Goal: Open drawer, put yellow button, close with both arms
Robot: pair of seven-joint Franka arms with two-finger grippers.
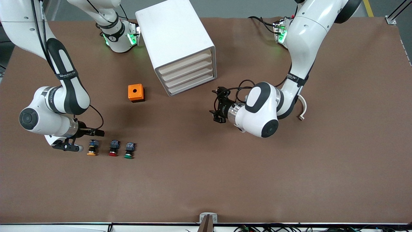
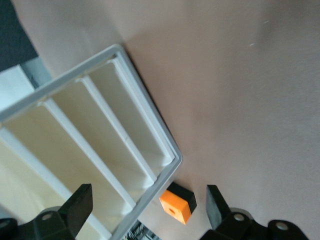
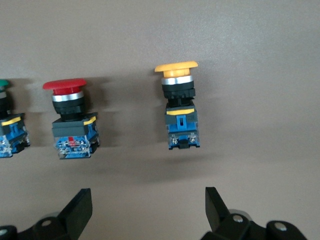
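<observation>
The white cabinet stands at the table's back middle, and its uppermost drawer is shut like the three below it. The yellow button lies on the table toward the right arm's end, beside a red one and a green one. My right gripper is open and empty, low beside the yellow button, which shows ahead of it in the right wrist view. My left gripper is open and empty in front of the drawers. It faces the cabinet front.
An orange box with a hole on top sits beside the cabinet toward the right arm's end, and it also shows in the left wrist view. A white curved strip is by the left arm's elbow.
</observation>
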